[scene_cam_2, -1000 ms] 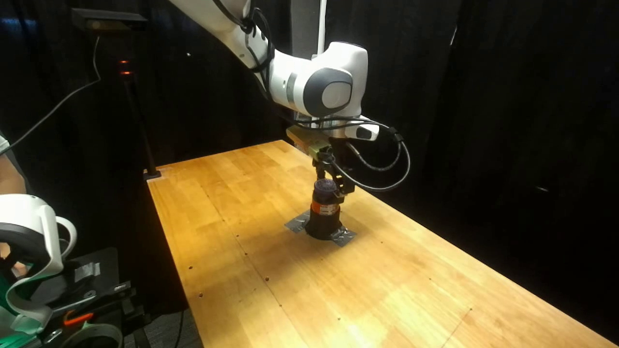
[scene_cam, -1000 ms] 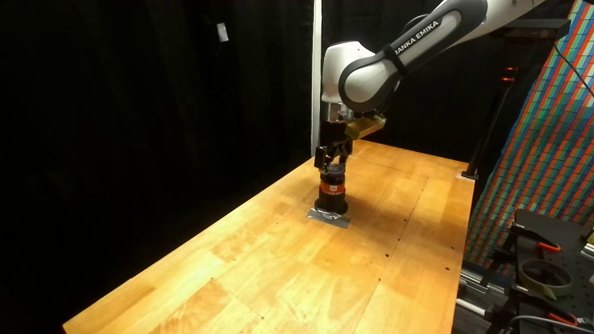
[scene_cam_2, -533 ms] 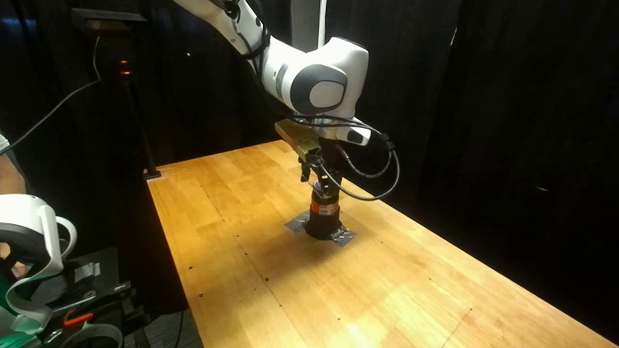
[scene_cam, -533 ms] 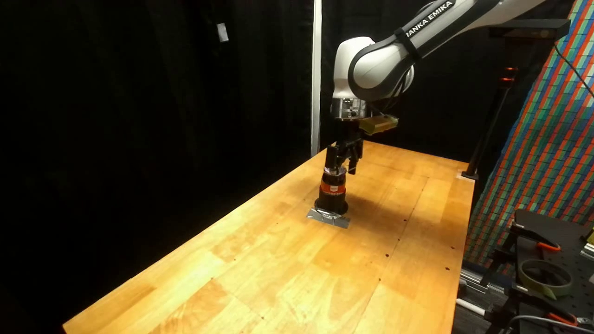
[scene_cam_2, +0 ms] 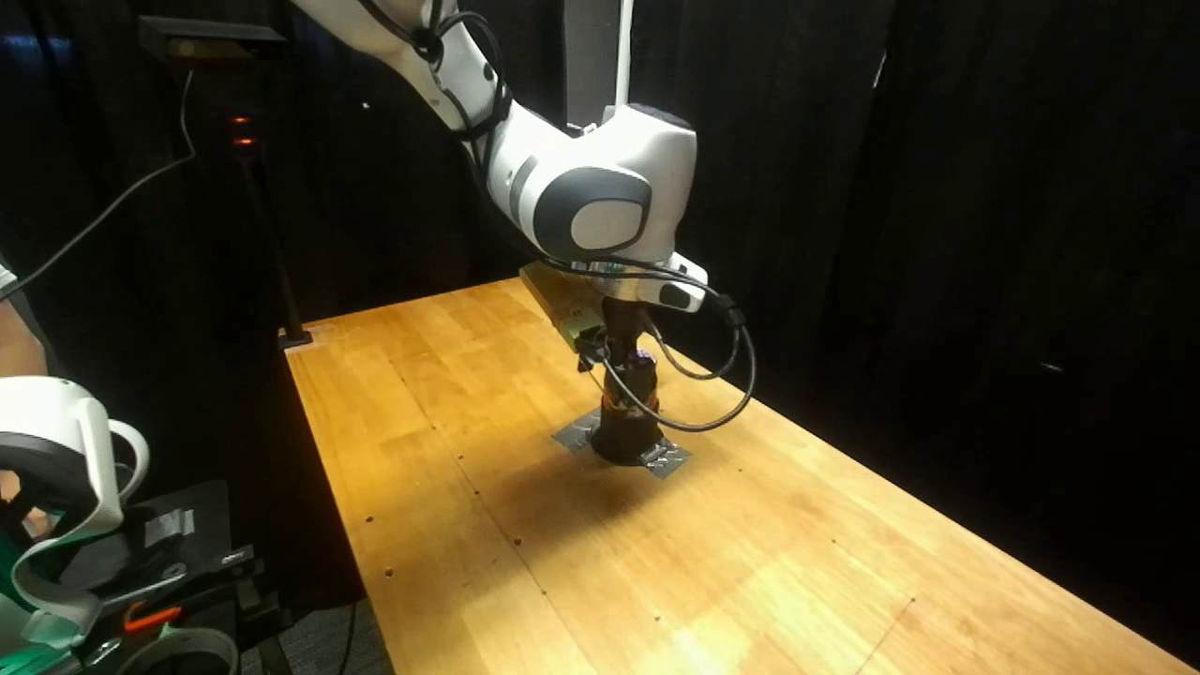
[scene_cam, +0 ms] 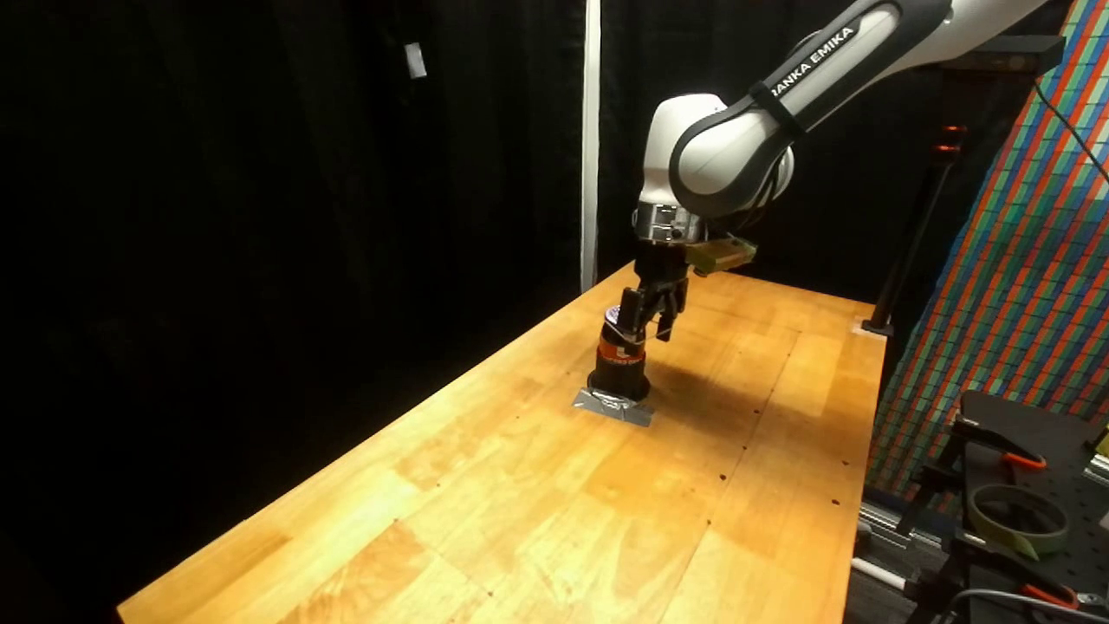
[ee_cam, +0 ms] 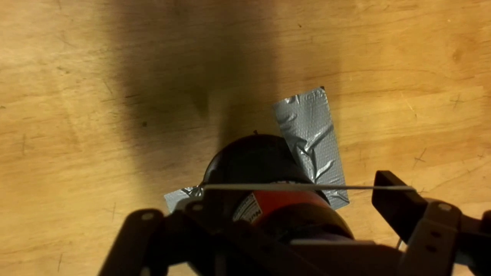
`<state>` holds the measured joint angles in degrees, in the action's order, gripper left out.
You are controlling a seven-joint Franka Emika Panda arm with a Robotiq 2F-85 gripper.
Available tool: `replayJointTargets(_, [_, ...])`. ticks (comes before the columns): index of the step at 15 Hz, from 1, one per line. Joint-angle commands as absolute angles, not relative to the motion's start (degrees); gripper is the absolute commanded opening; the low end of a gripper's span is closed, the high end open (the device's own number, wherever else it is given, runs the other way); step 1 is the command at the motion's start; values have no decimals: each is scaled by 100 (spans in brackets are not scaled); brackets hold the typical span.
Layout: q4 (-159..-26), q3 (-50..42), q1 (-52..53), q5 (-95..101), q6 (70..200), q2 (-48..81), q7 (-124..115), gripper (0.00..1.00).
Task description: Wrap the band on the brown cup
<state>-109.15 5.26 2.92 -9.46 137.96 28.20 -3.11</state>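
The cup [scene_cam: 617, 352] stands upright on the table, with an orange-red label, a darker top and a black base; its label also shows in the wrist view [ee_cam: 291, 199]. My gripper [scene_cam: 650, 333] is open beside the cup's upper part, fingers pointing down. A thin pale band [ee_cam: 268, 187] is stretched between the two fingertips. In the wrist view, one finger overlaps the cup and the other is apart from it on the right. In an exterior view the gripper [scene_cam_2: 611, 377] hides much of the cup. Whether the band passes around the cup I cannot tell.
Grey tape [scene_cam: 613, 407] holds the base to the wooden table [scene_cam: 554, 520]; a second strip shows in an exterior view [scene_cam_2: 576, 431]. A looped cable [scene_cam_2: 750, 394] hangs from the wrist. A black post [scene_cam: 905, 234] stands at the table's far corner. A side cart [scene_cam: 1022, 433] holds tools.
My gripper has moved from above the cup to its side, then lower, rightward in one exterior view and leftward in the other. The band now shows stretched between the fingers. The cup has not moved.
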Motion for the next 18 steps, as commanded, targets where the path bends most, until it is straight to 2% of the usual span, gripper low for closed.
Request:
replayJointTargets(1, [-11860, 447, 458, -838, 14626, 2245, -492, 100])
replayJointTargets(6, [-13207, 271, 791, -375, 15883, 1430, -957, 100])
replayJointTargets(7, [-13441, 251, 837, -283, 16172, 1294, -1029, 75])
replayJointTargets(8, [-13646, 294, 830, -276, 16480, 1195, -1014, 73])
replayJointTargets(9, [-13840, 313, 841, -266, 16806, 1113, -1019, 66])
replayJointTargets(10, [-14006, 386, 817, -336, 17158, 1071, -959, 56])
replayJointTargets(15, [-14586, 388, 926, -409, 19172, 1314, -984, 18])
replayJointTargets(18, [-14759, 324, 1019, -563, 20457, 1680, -966, 9])
